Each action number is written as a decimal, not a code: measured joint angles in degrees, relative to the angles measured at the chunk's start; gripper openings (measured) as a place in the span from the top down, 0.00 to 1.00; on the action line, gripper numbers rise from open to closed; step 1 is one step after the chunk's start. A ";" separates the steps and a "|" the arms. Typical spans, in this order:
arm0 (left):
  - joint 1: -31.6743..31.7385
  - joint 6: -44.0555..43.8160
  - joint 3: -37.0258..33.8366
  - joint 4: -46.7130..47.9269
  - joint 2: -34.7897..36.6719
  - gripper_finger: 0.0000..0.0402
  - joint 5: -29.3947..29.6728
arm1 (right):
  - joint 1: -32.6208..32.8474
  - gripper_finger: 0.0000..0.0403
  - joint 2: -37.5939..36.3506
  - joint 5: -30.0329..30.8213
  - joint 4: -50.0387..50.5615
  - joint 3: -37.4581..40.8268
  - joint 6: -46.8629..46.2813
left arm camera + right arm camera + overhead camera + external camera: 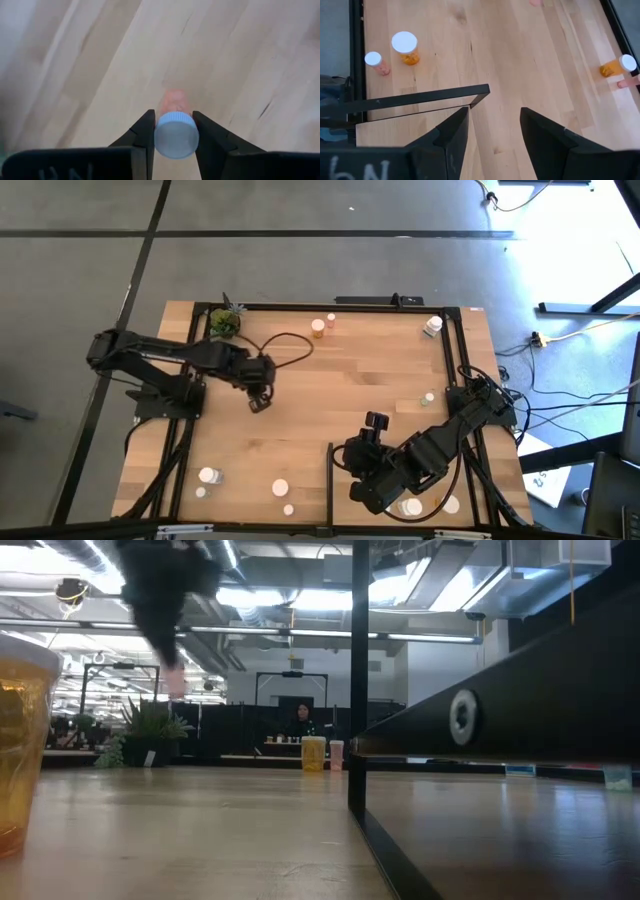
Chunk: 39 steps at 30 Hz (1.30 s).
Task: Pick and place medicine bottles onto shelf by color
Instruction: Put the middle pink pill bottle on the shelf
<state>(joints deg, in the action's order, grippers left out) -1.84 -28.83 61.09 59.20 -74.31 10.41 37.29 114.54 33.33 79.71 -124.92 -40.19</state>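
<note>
My left gripper hangs over the table's left middle, shut on a tiny bottle with a white cap and a pinkish body. My right gripper is open and empty above the shelf's black strip. It also shows in the high view. The light-wood shelf lies at the near right, with two white-capped bottles on it. Other bottles stand on the table: an orange one and a small one at the far edge, a white one far right, and several near left. My left gripper pinches the bottle's white cap by its round side, between the two fingers. The fingers point down from above. The bottle hangs upright below them, clear of the table, its pinkish body toward the wood.
A small potted plant stands at the far left corner, close behind my left arm. A cable loops over the table beside my left gripper. A tiny greenish bottle stands by the right arm. A large amber bottle stands close to the low camera.
</note>
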 joint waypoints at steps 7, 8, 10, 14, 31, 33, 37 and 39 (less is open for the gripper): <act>1.65 13.68 9.67 -2.58 -11.89 0.78 -2.59 | 0.03 0.55 0.00 -0.01 -0.01 0.00 -0.14; 1.61 16.71 10.58 -3.51 -13.27 0.78 -3.47 | 0.03 0.55 0.00 -0.04 -0.01 0.00 -0.27; 1.56 21.77 12.34 -5.96 -16.09 0.78 -5.09 | 0.03 0.55 0.00 -0.46 0.03 0.00 -1.01; 1.61 28.12 16.11 -8.44 -22.11 0.78 -6.89 | 0.14 0.55 -0.30 -0.23 0.71 -0.02 -2.68; 3.51 35.57 24.29 -8.67 -38.41 0.78 -7.19 | 0.47 0.55 -3.78 5.17 3.68 -0.28 -4.61; 3.76 35.57 24.29 -8.64 -39.08 0.78 -7.18 | 0.47 0.55 -3.78 5.17 3.68 -0.28 -4.67; 3.70 35.58 24.29 -8.61 -39.54 0.78 -7.16 | 0.45 0.55 -3.78 5.17 3.77 -0.28 -4.55; 3.66 35.96 24.29 -8.69 -39.54 0.77 -7.19 | 0.45 0.55 -3.78 5.17 3.81 -0.28 -4.56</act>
<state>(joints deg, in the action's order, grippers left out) 1.83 7.13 85.38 50.50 -113.84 3.22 37.74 110.76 38.50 83.53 -125.21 -44.75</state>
